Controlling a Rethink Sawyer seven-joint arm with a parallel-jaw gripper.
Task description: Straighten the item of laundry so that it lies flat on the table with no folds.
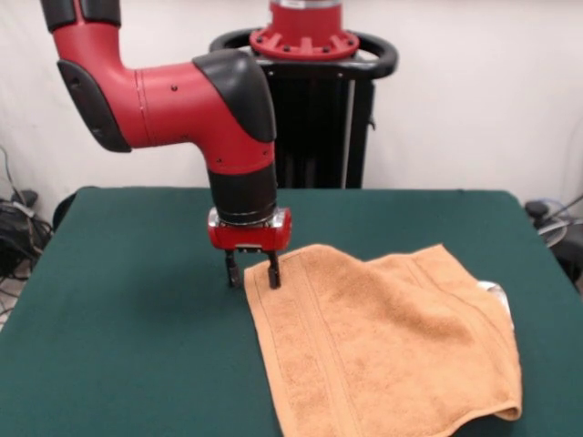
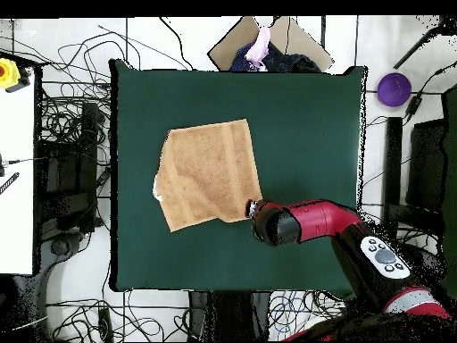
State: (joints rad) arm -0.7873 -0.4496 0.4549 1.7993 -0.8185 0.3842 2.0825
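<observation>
The gripper point(image 1: 250, 272) hangs low over the table point(image 1: 118, 300) with its two fingers spread fully open, and the far corner of the towel point(image 1: 383, 350) lies at the tip of one finger, possibly just between the two; whether cloth is actually caught cannot be told from either view. From the jaws the towel spreads away toward the camera in the front view, most of it lying flat. The edge farthest from the jaws is doubled over, a white tag point(image 1: 495, 289) peeping out there. The risk, by this reading, is that the jaws shut on air or on only a thin lip of terry, so a pull slips off. A firm grip carries its own danger: dragging this corner could slide the whole towel without opening the far fold, or bunch it further.
</observation>
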